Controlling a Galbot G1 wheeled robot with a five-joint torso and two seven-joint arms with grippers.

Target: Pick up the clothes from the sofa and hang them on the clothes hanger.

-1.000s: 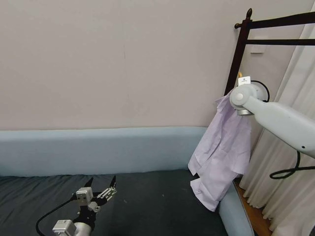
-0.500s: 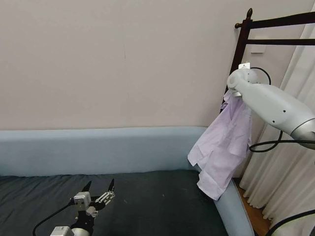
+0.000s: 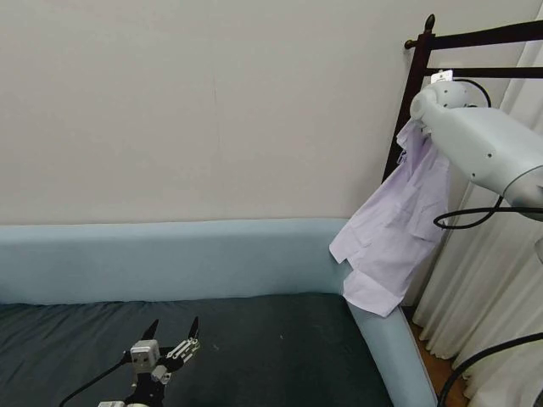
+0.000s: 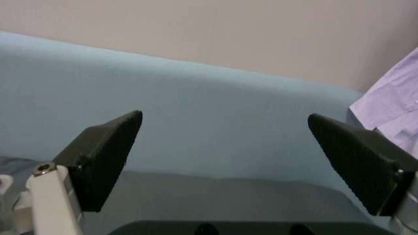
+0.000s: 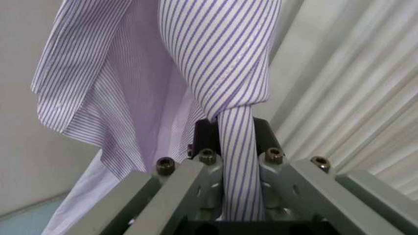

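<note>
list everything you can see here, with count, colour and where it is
shirt: one, pale purple with fine stripes, hanging from the right gripper over the end of the sofa beside the clothes rack
sofa: one, light blue back and arm, dark grey seat, along the wall
clothes rack: one, dark wood, upper right, in front of the curtain
curtain: one, white, right edge
wall: one, beige, behind the sofa
floor: one strip, brown wood, lower right past the sofa arm
left gripper: one, black fingers, open, low over the sofa seat
right gripper: one, grey, shut on the shirt, raised next to the rack's post
</note>
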